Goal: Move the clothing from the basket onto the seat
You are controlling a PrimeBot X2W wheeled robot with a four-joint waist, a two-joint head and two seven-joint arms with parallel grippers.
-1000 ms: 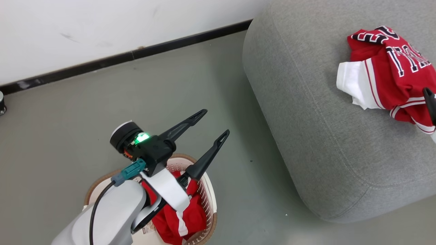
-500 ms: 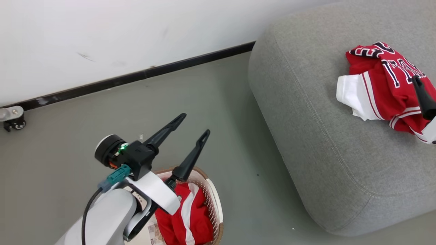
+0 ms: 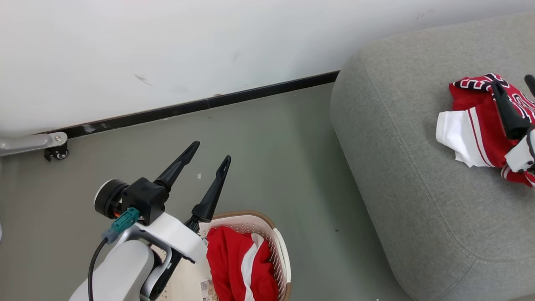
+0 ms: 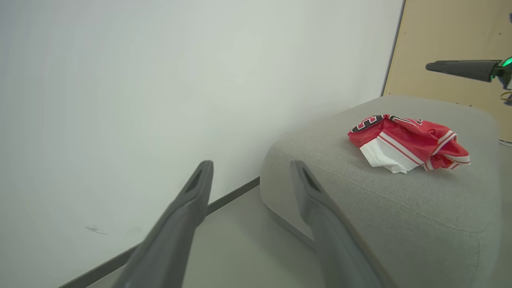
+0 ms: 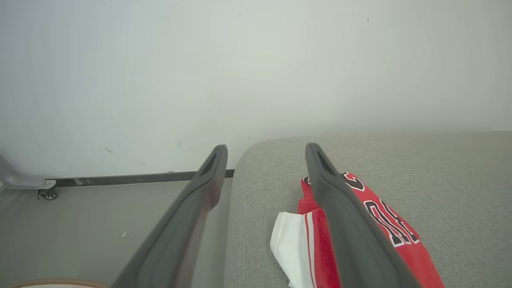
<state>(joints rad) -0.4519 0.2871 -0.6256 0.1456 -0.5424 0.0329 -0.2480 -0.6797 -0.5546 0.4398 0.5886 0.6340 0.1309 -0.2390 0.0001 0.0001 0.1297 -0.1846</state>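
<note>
The lettered red jersey point(image 3: 480, 125) lies on the grey fabric seat point(image 3: 418, 188), 3 o'clock. You must yet move the red-white garment point(image 3: 234, 259) from the cream perforated basket point(image 3: 250, 215), 6 o'clock. The left gripper point(image 3: 211, 151) and right gripper point(image 3: 513, 80) are spread, empty.

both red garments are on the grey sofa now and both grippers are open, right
Not quite. Only one red garment lies on the sofa; the other red garment is in the basket, as the head view shows. The rest holds: the left gripper and the right gripper are both open.
</note>
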